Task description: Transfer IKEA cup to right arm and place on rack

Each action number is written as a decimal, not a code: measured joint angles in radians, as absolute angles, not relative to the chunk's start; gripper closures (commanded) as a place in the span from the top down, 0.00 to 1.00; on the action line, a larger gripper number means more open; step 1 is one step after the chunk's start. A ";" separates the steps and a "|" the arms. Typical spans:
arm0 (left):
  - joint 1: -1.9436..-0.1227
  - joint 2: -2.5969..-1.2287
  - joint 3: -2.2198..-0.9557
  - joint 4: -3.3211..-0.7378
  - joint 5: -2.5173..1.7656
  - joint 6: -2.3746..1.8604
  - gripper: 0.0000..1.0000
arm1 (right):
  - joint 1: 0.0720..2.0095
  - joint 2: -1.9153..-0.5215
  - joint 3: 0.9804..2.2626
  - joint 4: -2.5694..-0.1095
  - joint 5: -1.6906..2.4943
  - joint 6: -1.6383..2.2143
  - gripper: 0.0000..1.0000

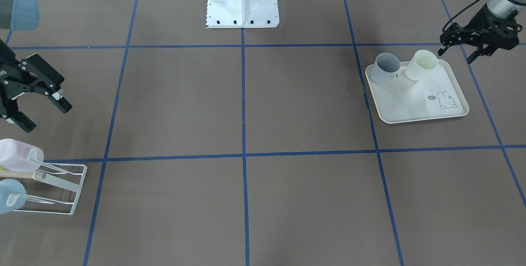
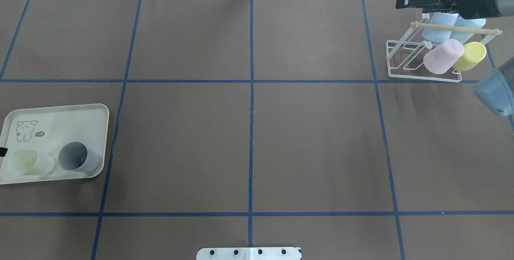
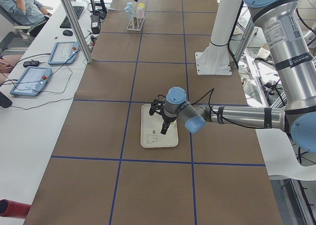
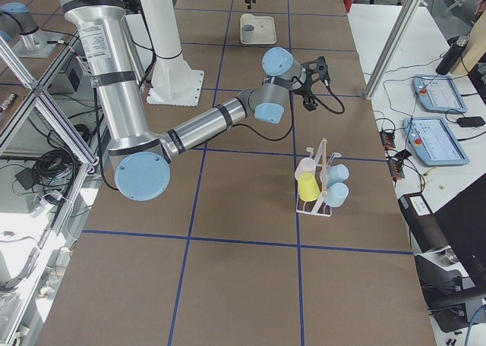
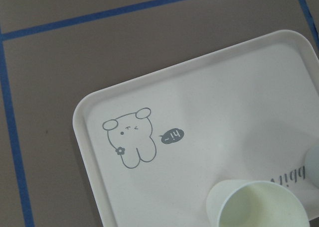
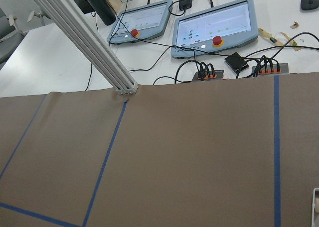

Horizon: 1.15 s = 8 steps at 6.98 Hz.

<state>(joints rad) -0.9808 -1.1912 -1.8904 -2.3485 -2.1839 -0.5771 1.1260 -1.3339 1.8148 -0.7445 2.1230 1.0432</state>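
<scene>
IKEA cups are seen standing mouth up, side by side on the cream tray point(image 1: 415, 101): a pale cream cup point(image 1: 420, 65) and a grey cup point(image 1: 385, 68), both set at the tray's edge nearest the robot, on the robot's left part of the desk point(image 1: 287, 105). The left claw point(image 1: 457, 54) is held above the tray, close to the cream cup, with its fingers spread well apart and nothing between them; neither cup is touched by it. At the far side of the desk, on the robot's right, the rack point(image 2: 417, 78) is found with its wooden dowel point(image 2: 453, 29) across the top. A pink cup point(image 2: 443, 56) and a yellow cup point(image 2: 470, 56) are hung on its prongs, and pale blue cups point(image 2: 437, 29) are hung behind the dowel. The right claw point(image 1: 46, 116) is held in the air near the rack, fully spread and empty.
</scene>
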 measured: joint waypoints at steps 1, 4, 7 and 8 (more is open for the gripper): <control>-0.962 -1.204 -1.881 -2.349 -2.185 -0.578 1.00 | 1.126 -1.333 1.815 -0.744 2.123 1.043 1.00; -0.928 -1.267 -1.801 -2.348 -2.186 -0.577 0.82 | 1.125 -1.332 1.817 -0.744 2.124 1.043 1.00; -0.901 -1.274 -1.788 -2.342 -2.186 -0.577 0.38 | 1.125 -1.332 1.820 -0.744 2.126 1.043 1.00; -0.895 -1.272 -1.792 -2.334 -2.187 -0.577 0.37 | 1.126 -1.332 1.821 -0.744 2.126 1.043 1.00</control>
